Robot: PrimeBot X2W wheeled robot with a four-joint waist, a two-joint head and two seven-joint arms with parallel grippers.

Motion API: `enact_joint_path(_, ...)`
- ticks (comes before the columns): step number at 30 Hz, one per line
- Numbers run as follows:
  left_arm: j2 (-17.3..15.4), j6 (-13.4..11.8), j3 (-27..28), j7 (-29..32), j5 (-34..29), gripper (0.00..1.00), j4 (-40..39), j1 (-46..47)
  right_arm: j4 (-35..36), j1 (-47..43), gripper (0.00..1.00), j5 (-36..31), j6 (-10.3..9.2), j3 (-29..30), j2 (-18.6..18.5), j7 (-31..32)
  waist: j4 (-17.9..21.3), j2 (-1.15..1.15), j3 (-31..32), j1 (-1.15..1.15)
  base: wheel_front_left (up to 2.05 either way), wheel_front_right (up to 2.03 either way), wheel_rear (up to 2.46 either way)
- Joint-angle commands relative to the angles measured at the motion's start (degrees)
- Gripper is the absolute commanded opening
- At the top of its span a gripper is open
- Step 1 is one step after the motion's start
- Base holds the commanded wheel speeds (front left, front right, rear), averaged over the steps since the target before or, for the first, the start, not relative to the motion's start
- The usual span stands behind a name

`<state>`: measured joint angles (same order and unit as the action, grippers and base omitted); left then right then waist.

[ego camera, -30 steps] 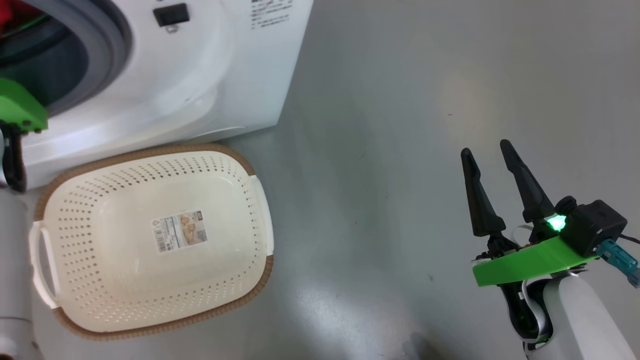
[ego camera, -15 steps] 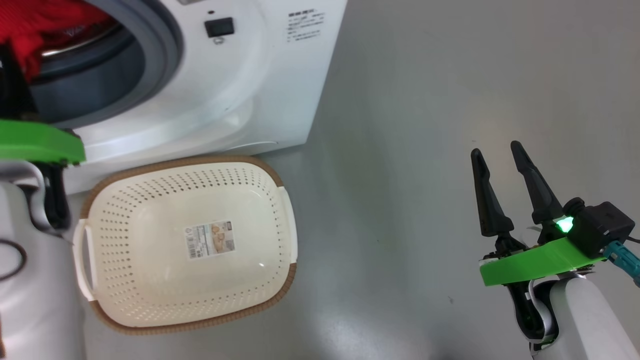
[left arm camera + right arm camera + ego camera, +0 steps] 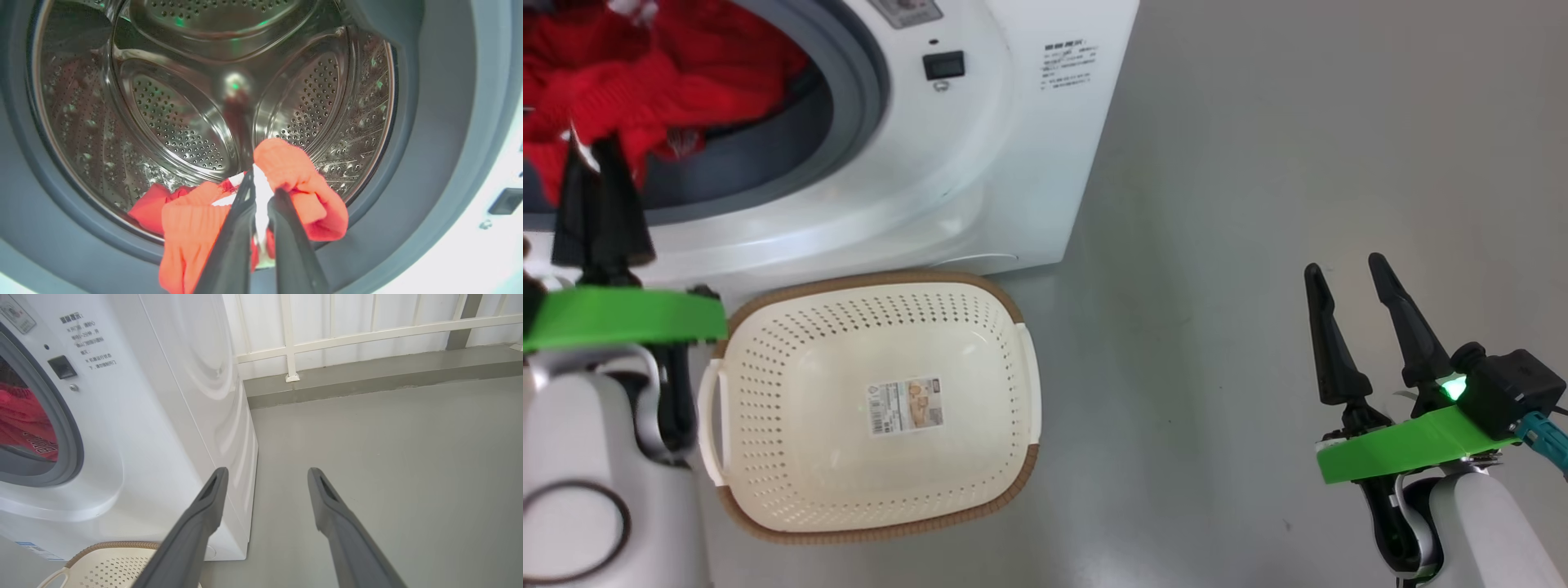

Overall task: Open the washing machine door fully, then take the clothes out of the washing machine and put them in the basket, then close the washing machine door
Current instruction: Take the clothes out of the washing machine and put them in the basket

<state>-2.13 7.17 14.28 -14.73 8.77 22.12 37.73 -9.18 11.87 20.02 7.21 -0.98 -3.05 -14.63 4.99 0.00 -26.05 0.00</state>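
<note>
- Change from a second ago: the head camera has swung, and the left gripper [image 3: 263, 185] has drawn back from the washing machine [image 3: 980, 163], bringing the clothes [image 3: 645, 73] to its mouth.
- Clothes: one red bundle with white trim, draped over the machine's grey gasket [image 3: 870, 106]; garment count unclear.
- Left gripper: clenched on a white-edged fold of the clothes.
- Basket [image 3: 866, 282]: one, on the floor [image 3: 1258, 163] just in front of the machine's base.
- Right gripper [image 3: 1343, 263]: fingers spread wide, holding nothing, well to the right of the machine.

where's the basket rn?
Head view, lower left of centre: the basket stands on the floor, just in front of the washing machine, below its opening.
</note>
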Motion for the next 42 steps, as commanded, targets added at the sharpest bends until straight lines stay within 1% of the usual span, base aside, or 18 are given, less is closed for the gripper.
enact_joint_path(1,-1.3,0.3,0.8,-0.3,0.8,0.0,-3.6,-2.7,1.2,-1.0,1.0,-0.3,0.28,-1.0,-0.4,-0.4,-0.8,0.0,0.9,0.0,0.0,0.0,0.0)
enact_joint_path(9,-0.8,0.3,-2.0,-0.3,1.2,0.0,-13.4,-8.8,1.1,-1.8,1.0,-0.2,0.28,-1.1,-0.6,-0.4,-1.5,0.0,2.1,0.0,0.0,0.0,0.0)
enact_joint_path(14,-0.8,0.3,-3.0,-0.3,2.5,0.0,-19.1,-12.1,1.3,-2.2,1.0,-0.2,0.28,-1.1,-0.7,-0.4,-1.7,0.0,2.5,0.0,0.0,0.0,0.0)
enact_joint_path(18,-0.8,0.3,-3.3,-0.3,3.1,0.0,-22.2,-13.8,1.4,-2.4,1.0,-0.2,0.28,-0.8,-0.8,-0.4,-1.9,0.0,2.5,0.0,0.0,0.0,0.0)
enact_joint_path(21,-0.8,0.1,-3.7,-0.3,3.3,0.0,-23.0,-14.5,1.5,-2.3,1.0,-0.3,0.28,-0.7,-0.8,-0.4,-2.0,0.0,2.3,0.0,0.0,0.0,0.0)
enact_joint_path(24,-0.8,-0.1,-4.1,-0.3,3.8,0.0,-22.4,-15.2,1.5,-2.2,1.0,-0.2,0.28,-0.8,-0.9,-0.4,-2.0,0.0,2.2,0.0,0.0,0.0,0.0)
enact_joint_path(31,-0.8,-0.5,-4.7,-0.3,5.2,0.0,-17.7,-16.6,1.5,-1.7,1.0,-0.2,0.28,-1.0,-0.8,-0.4,-1.7,0.0,1.3,0.0,0.0,0.0,0.0)
enact_joint_path(36,-0.8,-0.5,-5.9,-0.3,6.3,0.0,-11.4,-17.7,1.8,-1.1,1.0,-0.1,0.28,-0.8,-0.6,-0.4,-1.5,0.0,-0.5,0.0,0.0,0.0,0.0)
enact_joint_path(42,-0.8,-0.3,-7.6,-0.3,5.5,0.0,-4.0,-16.7,2.2,-0.1,1.0,-0.1,0.28,-0.8,-0.5,-0.4,-1.3,0.0,-2.7,0.0,0.0,0.0,0.0)
